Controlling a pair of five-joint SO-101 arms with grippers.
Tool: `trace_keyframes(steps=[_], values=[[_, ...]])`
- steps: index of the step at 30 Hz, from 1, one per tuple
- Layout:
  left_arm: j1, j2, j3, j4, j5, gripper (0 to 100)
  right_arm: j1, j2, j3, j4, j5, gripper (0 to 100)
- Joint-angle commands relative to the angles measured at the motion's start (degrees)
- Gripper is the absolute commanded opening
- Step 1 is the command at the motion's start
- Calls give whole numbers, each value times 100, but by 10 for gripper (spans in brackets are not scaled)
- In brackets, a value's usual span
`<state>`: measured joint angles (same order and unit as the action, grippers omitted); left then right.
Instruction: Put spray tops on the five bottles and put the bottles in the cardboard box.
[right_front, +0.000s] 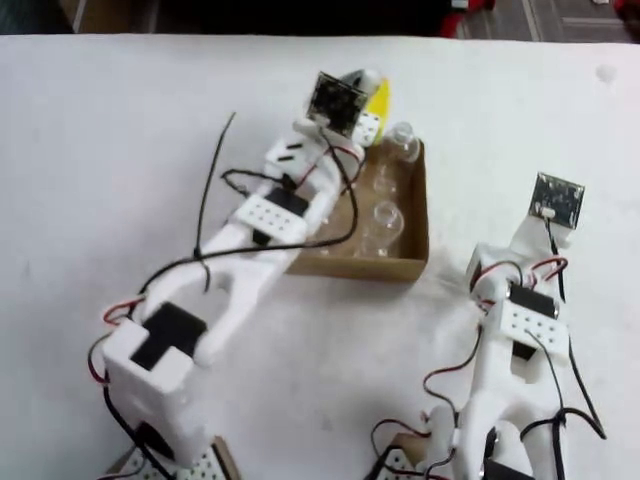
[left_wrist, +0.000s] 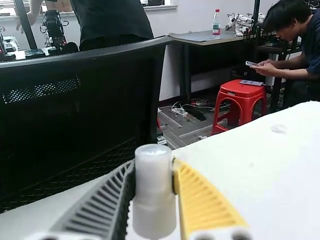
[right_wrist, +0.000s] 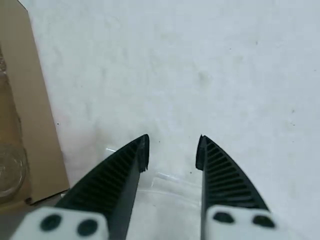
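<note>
Your left gripper (left_wrist: 154, 167) pinches a smooth white cylinder (left_wrist: 154, 200) between ribbed grey and yellow fingers (left_wrist: 205, 200); your right gripper (right_wrist: 171, 150), black-ribbed, gapes beside the cardboard box (right_front: 360, 267) of clear bottles (right_front: 385, 215).

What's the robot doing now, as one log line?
left gripper: shut on white cylinder, at far end of cardboard box | right gripper: open over table beside box | box: clear bottles inside
</note>
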<state>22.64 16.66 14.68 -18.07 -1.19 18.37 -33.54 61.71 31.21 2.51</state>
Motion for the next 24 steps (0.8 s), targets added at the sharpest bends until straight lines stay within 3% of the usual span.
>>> trace_keyframes(steps=[1, 5, 12, 16, 24], values=[[-101, -84, 0, -88, -9, 24, -66, 4, -18, -110, 79, 141], [-119, -119, 281, -97, -9, 42, -66, 4, -18, -110, 79, 141], [-154, -127, 466, -97, 26, 229, -66, 4, -18, -110, 79, 141], [-154, -145, 413, -88, 448, 222, -66, 4, -18, -110, 79, 141], [-154, -760, 598, -79, 519, 218, -66, 4, -18, -110, 79, 141]])
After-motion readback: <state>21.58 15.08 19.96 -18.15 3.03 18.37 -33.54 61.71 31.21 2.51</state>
